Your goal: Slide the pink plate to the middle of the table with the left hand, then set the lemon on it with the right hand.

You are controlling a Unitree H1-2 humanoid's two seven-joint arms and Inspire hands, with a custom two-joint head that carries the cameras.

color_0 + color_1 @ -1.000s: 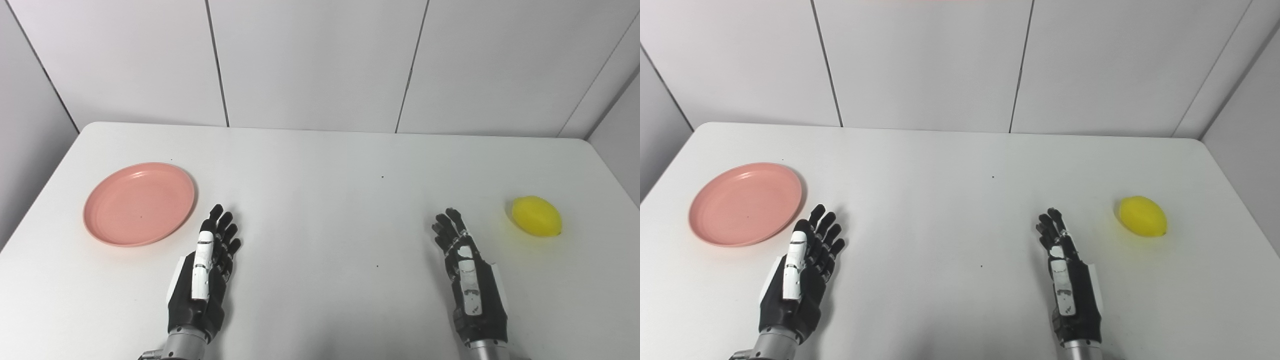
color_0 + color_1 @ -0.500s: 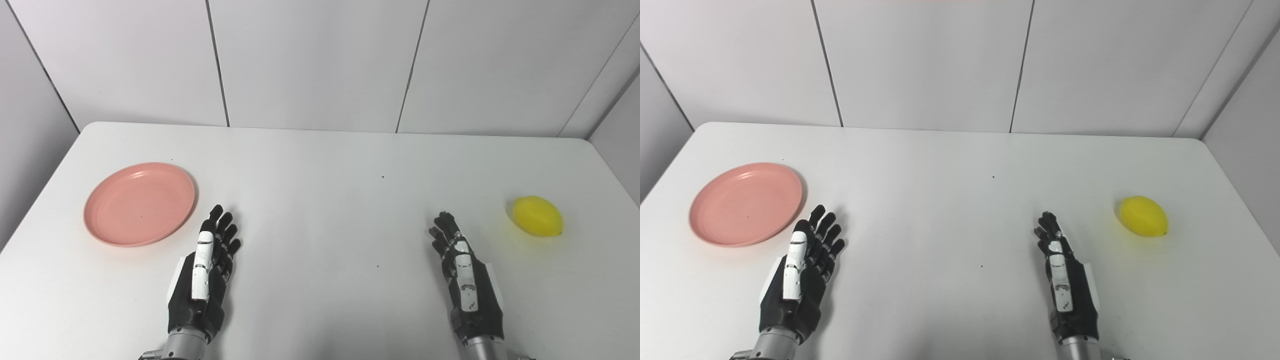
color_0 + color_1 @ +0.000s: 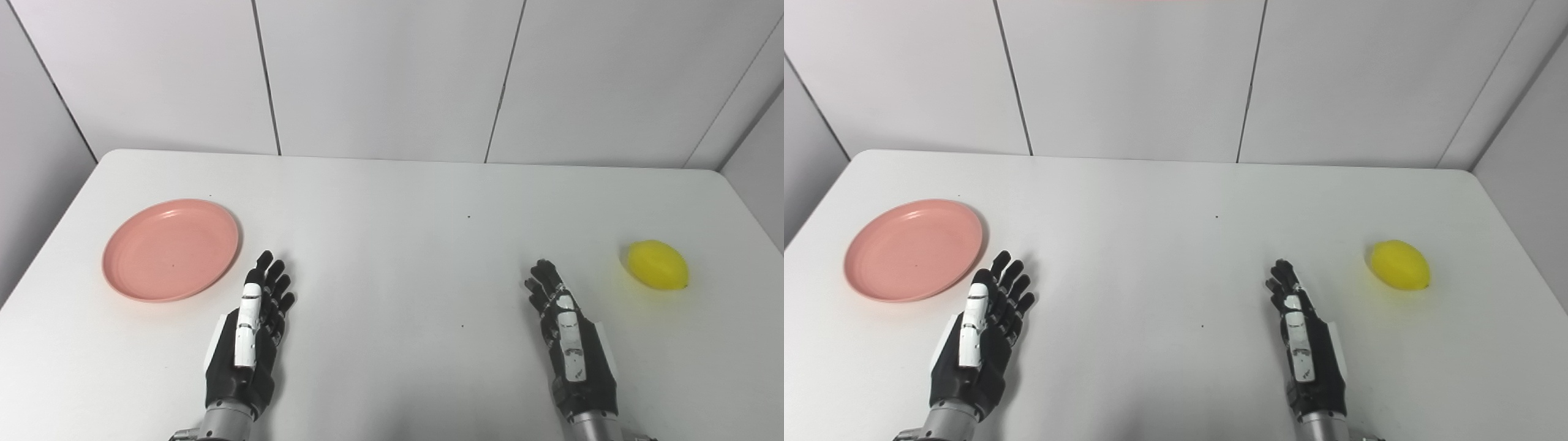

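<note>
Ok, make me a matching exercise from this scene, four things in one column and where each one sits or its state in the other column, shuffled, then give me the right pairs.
Column one:
1. pink plate
2. lemon
3. left hand
4. right hand

Column two:
A. on the table near its right edge, untouched
B. open, just right of the plate, not touching it
C. on the left side of the table, nothing on it
D. open, to the left of the lemon, a clear gap between them

Pairs: 1-C, 2-A, 3-B, 4-D
</note>
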